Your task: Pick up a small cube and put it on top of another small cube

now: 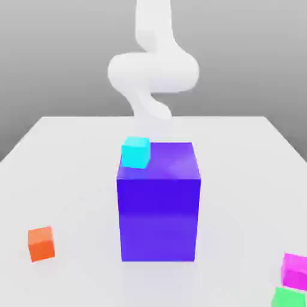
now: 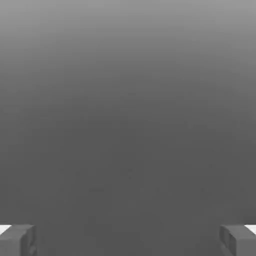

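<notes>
Exterior view: white arm (image 1: 153,72) above the far edge of the table (image 1: 240,174); big blue box (image 1: 158,219) standing mid-table. Cyan cube (image 1: 135,153) appears on the box's top face, by its edge on the exterior view's left; whether it sits flat there or slightly over the rim, cannot tell. Orange cube (image 1: 41,244) down on the table, toward the exterior view's left. Magenta cube (image 1: 295,271) and green cube (image 1: 289,298) near one another at the exterior view's right, green nearer the camera; touching or apart, cannot tell. Task names no colour, so any of the four could be the one to lift. Hand view: pincer (image 2: 128,241) spread wide, pinching nothing. Handling, by judgement: all four look like light, stiff, smooth blocks, unlikely to dent or crack, though slick faces could slip or twist under an off-centre pinch. Best hold: two opposite upright faces, at mid-height or a touch above, pads square to them, underside left free for setting down. Cyan wants most care; a sideways nudge might send it off the box. Orange has the most room round it for both pads. Magenta and green: choose faces turned away from the neighbour, else the second block may get shoved.
</notes>
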`<action>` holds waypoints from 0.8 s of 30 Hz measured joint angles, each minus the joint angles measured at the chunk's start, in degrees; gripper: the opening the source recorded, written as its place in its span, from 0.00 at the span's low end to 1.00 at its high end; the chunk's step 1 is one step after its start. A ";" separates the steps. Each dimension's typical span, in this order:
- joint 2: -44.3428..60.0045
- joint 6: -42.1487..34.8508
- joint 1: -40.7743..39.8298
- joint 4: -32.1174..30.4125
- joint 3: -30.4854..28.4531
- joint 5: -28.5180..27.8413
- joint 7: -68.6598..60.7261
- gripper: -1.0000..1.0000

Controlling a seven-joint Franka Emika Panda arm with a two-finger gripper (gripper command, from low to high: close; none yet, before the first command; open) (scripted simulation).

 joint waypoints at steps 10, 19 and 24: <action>21.12 6.68 6.85 -0.48 4.03 -2.46 -10.76 0.50; 39.82 12.61 13.21 -0.92 8.19 -5.05 -20.02 0.50; 50.25 15.86 16.10 -1.15 9.96 -6.84 -24.90 0.50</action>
